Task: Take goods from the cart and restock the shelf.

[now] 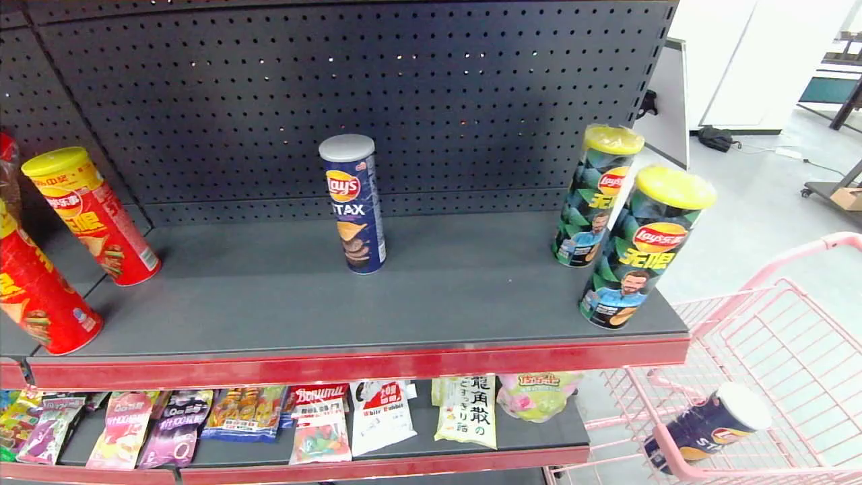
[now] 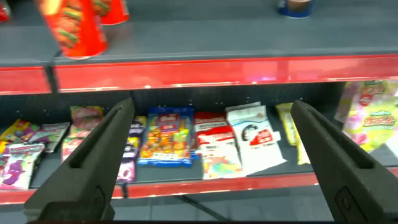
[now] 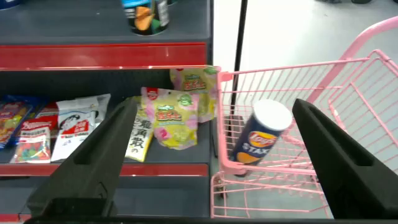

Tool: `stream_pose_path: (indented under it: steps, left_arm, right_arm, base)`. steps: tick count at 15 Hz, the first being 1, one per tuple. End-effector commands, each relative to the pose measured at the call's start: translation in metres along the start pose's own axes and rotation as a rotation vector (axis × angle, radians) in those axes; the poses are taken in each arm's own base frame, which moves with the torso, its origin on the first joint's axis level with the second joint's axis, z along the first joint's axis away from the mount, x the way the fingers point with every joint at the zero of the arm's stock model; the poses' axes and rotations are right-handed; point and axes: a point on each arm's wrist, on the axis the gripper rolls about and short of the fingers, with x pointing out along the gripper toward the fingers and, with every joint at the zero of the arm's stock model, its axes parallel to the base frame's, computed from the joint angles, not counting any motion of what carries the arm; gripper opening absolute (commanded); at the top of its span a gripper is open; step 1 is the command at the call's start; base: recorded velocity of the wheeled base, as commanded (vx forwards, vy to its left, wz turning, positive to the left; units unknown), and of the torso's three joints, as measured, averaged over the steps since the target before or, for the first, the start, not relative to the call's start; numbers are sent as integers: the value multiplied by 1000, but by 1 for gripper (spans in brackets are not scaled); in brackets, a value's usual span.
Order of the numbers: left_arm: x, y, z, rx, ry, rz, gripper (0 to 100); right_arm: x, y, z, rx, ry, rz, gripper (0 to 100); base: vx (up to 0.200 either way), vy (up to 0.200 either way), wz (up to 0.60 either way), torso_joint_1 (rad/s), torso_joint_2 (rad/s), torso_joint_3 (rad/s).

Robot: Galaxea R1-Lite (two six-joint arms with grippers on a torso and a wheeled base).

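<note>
A dark blue chips can (image 1: 707, 426) with a white lid stands leaning in the pink wire cart (image 1: 801, 323) at the lower right; the right wrist view has the same chips can (image 3: 262, 138) against the cart's near corner. On the grey shelf (image 1: 431, 303) a matching blue can (image 1: 353, 202) stands upright mid-shelf. Two green cans with yellow lids (image 1: 633, 229) stand at the shelf's right end, and red cans (image 1: 87, 215) at its left. My left gripper (image 2: 211, 155) is open before the lower snack shelf. My right gripper (image 3: 211, 155) is open, back from the cart, empty.
Snack bags (image 1: 316, 417) line the lower shelf under the red edge strip (image 1: 357, 364). A black pegboard (image 1: 350, 87) backs the shelf. Free shelf space lies on both sides of the blue can. Open floor lies beyond the cart.
</note>
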Motion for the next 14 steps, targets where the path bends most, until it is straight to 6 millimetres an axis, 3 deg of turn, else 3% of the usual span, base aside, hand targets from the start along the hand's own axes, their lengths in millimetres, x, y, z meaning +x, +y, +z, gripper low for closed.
stream_pose_path:
  steps: [1, 7, 8, 14]
  left_arm:
    - [0, 0, 0, 0, 1, 0, 100]
    - [0, 0, 0, 0, 1, 0, 100]
    - [0, 0, 0, -2, 1, 0, 100]
    - [0, 0, 0, -2, 1, 0, 100]
  right_arm:
    - [0, 0, 0, 0, 1, 1, 100]
    - [0, 0, 0, 0, -2, 1, 100]
    - [0, 0, 0, 0, 0, 1, 100]
    - [0, 0, 0, 0, 0, 1, 100]
  base:
    - [0, -200, 0, 2, 2, -7]
    - [0, -200, 0, 2, 0, 3]
    - [0, 0, 0, 0, 0, 0]
    - [0, 0, -600, 1, 2, 2]
